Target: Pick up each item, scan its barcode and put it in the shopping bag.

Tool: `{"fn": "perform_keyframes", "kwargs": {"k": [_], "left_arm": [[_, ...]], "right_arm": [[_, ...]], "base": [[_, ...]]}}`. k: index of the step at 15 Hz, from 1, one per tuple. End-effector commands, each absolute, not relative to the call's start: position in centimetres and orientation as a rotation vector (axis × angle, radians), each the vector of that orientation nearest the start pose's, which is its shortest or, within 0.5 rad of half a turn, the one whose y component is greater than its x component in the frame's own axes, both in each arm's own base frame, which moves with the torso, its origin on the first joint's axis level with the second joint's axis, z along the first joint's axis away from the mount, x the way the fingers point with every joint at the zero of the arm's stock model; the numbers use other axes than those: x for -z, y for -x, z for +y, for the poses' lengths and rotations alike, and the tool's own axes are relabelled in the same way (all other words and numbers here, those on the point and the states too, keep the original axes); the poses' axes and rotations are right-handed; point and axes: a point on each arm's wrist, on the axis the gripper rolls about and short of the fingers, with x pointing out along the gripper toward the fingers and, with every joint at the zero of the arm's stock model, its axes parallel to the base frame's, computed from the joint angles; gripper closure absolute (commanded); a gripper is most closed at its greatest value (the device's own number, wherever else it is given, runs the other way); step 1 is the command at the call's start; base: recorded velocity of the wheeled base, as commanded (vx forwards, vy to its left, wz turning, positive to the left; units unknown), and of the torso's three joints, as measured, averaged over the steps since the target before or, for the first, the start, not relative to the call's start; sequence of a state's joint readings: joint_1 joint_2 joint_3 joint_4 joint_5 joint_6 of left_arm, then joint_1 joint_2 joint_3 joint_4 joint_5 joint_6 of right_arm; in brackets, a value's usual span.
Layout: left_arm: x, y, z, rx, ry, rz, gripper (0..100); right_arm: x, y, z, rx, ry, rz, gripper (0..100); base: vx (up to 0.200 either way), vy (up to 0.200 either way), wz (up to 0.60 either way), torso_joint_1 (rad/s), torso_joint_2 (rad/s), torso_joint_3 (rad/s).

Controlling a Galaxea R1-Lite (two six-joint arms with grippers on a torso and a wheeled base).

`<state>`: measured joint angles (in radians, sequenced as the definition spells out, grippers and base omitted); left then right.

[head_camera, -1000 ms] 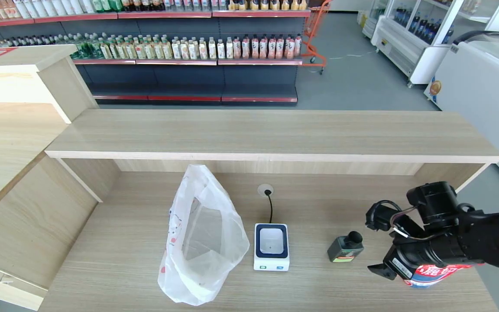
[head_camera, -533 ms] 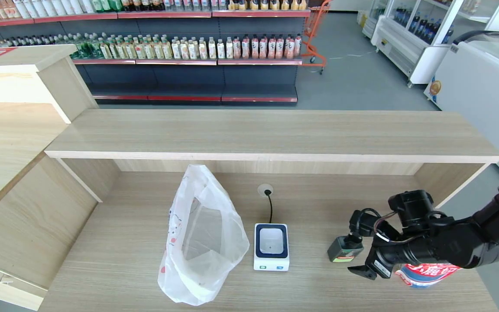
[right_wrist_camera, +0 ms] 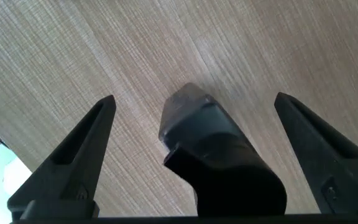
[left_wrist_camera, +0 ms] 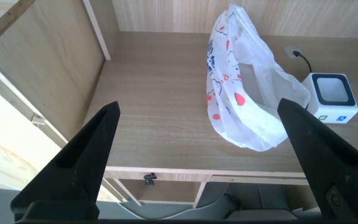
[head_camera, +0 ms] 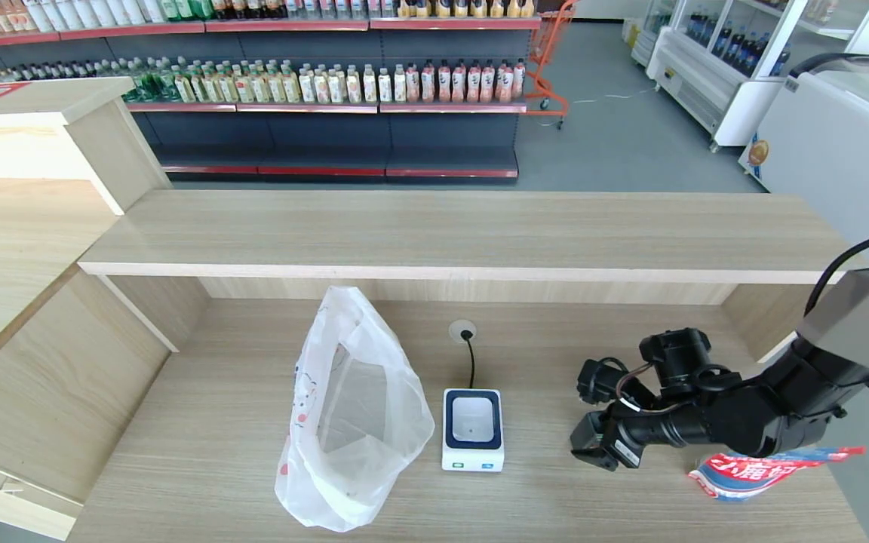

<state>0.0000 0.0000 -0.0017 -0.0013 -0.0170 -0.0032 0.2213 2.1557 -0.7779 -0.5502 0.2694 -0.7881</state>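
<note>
The coming move is judged to turn on how the small dark bottle (right_wrist_camera: 219,155) sits relative to the right gripper (head_camera: 591,446). The gripper is held low over the right part of the table (head_camera: 201,452), roughly midway between its near edge and its back wall, and its fingers are spread wide with nothing gripped. In the right wrist view the bottle is seen directly between the 2 fingers, with open table showing on either side of it, so no contact can be made out. Its long axis appears to run along the gap between the fingers rather than across it, though whether it stands upright or leans cannot be told. A closing of the fingers, perhaps after a slight further advance, is judged to be all that the grasp needs. The scanner (head_camera: 472,426) lies towards the table's middle from the bottle, and the shopping bag (head_camera: 351,422) stands open just beyond the scanner, near the near edge. A red, white and blue packet (head_camera: 766,471) lies at the right near corner, partly under the right arm. The left gripper (left_wrist_camera: 199,104) is held wide and empty, high over the table's left end and well apart from the bottle, so the right arm is plainly the nearer
</note>
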Motion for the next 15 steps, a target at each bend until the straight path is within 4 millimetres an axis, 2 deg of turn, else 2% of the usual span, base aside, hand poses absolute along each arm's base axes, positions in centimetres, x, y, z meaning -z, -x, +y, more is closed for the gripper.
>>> {"fn": "perform_keyframes", "kwargs": {"k": [1,3,4,8,12,15], "left_arm": [[-7.6,2.3,0.0,0.017,0.003,-0.003,0],[-7.6,2.3,0.0,0.017,0.005,-0.003,0],[-7.6,2.3,0.0,0.017,0.003,-0.003,0],[-7.6,2.3,0.0,0.017,0.005,-0.003,0],[-7.6,2.3,0.0,0.017,0.003,-0.003,0],[-7.6,2.3,0.0,0.017,0.003,-0.003,0]], "right_arm": [[-1.2,-34.0,8.8,-0.780,0.711,0.603,0],[-1.2,-34.2,9.2,-0.785,0.714,0.594,0],[-1.2,-34.2,9.4,-0.789,0.716,0.591,100],[-1.5,-34.1,9.8,-0.788,0.721,0.553,100],[-1.6,-32.8,9.2,-0.789,0.716,0.580,100],[-4.3,-31.9,8.0,-0.726,0.665,0.541,100]], "base": [[0.000,0.000,0.00,0.000,0.00,0.000],[0.000,0.000,0.00,0.000,0.00,0.000],[0.000,0.000,0.00,0.000,0.00,0.000],[0.000,0.000,0.00,0.000,0.00,0.000],[0.000,0.000,0.00,0.000,0.00,0.000],[0.000,0.000,0.00,0.000,0.00,0.000]]}}
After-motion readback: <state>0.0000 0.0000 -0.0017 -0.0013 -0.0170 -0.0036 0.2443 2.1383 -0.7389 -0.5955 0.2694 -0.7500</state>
